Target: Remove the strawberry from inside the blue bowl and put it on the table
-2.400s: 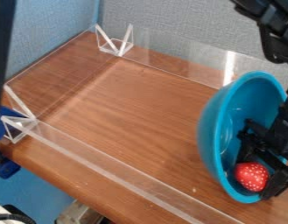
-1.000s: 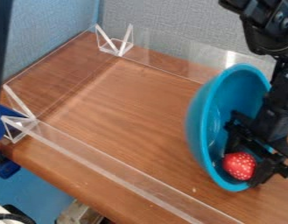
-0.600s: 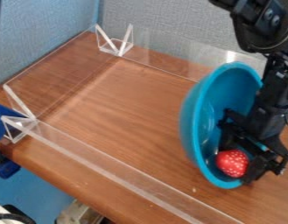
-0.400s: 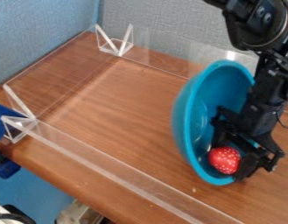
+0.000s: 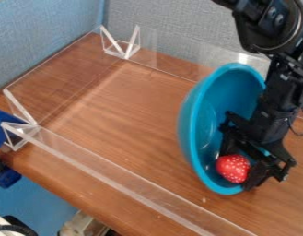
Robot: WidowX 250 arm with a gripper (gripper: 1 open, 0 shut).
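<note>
So here we've got the gripper [image 5: 239, 167] reaching down into the blue bowl [image 5: 205, 115], and its black fingers [image 5: 262, 162] are pinched tight on the strawberry [image 5: 234, 168]. The berry sits right between the fingertips, low in the bowl near its bottom wall. The bowl is tipped up on its side, opening facing the arm, held up off the table [image 5: 117, 111] by the gripper. The clear acrylic walls [image 5: 67, 152] are well apart from the fingers, off to the left.
</note>
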